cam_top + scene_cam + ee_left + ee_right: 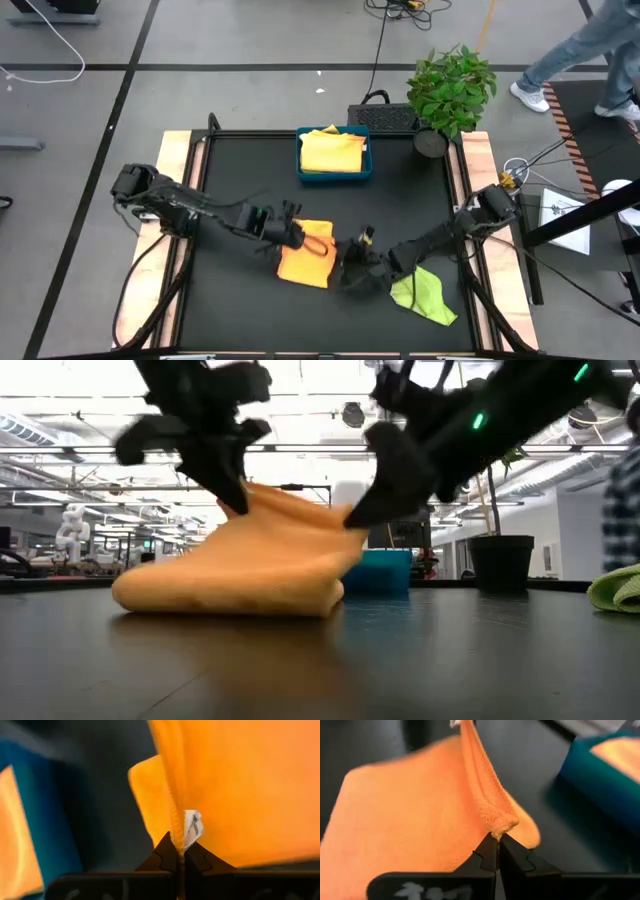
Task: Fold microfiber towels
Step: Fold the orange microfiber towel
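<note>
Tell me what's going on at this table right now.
Both arms are folding an orange towel near the front middle of the black table. The left gripper and right gripper each pinch an edge of it, lifted above the rest. A lime green towel lies to the right, and a yellow one sits in the blue tray.

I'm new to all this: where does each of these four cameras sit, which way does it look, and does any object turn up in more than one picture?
High view: overhead, straight down on table, both arms.
Low view: table height, level across; both arms pinch the orange towel.
Left wrist view: on left arm; left gripper shut on towel edge.
Right wrist view: on right arm; right gripper shut on the other corner.
Shared: orange towel in all four; blue tray too.
</note>
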Tool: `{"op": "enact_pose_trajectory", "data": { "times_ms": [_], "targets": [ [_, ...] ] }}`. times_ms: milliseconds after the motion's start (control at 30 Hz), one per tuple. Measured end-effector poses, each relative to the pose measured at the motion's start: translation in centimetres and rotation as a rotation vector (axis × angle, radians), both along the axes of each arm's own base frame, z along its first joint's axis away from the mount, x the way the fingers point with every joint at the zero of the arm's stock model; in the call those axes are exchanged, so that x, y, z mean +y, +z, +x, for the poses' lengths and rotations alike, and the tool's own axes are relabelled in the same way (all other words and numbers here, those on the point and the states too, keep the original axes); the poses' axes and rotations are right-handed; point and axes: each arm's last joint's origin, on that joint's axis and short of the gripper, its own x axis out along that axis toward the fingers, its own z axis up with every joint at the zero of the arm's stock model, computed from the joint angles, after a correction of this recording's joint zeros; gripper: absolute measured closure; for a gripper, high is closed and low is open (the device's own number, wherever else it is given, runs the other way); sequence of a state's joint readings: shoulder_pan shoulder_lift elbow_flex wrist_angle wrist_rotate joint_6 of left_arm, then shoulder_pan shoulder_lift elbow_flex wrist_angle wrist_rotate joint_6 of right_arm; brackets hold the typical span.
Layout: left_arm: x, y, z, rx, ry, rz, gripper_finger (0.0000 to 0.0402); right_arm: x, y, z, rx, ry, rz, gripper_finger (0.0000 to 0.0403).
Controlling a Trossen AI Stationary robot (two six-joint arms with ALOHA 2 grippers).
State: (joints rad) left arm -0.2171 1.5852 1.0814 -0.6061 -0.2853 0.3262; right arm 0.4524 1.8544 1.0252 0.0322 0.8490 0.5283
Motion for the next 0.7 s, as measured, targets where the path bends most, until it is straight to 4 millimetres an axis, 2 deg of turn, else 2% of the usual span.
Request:
{"op": "enact_pose_trajectory", "data": {
  "times_ms": [133,200,300,400,533,700],
  "targets": [
    [2.6,-0.7,0.1,0.026,0.081,-0.023,0.0399,-3.5,-2.2,-0.3,-0.078,0.043,0.108,0.0403],
    [3.1,-1.0,-0.1,0.049,0.108,-0.059,0.0398,-4.7,-2.7,-0.7,-0.149,0.08,0.135,0.0403],
    [2.9,-1.3,-0.5,0.082,0.127,-0.089,0.0399,-5.5,-2.8,-1.3,-0.247,0.132,0.143,0.0403],
    [2.7,-1.7,-0.5,0.067,0.088,-0.071,0.0397,-6.4,-3.0,-1.4,-0.26,0.142,0.16,0.0403],
    [4.0,-2.8,-0.3,0.043,0.09,-0.056,0.0399,-7.5,-3.3,-1.3,-0.226,0.126,0.172,0.0403],
    [5.1,-3.4,-0.9,0.08,0.207,-0.079,0.0397,-8.6,-3.2,-1.0,-0.232,0.127,0.177,0.0403]
  ]
}}
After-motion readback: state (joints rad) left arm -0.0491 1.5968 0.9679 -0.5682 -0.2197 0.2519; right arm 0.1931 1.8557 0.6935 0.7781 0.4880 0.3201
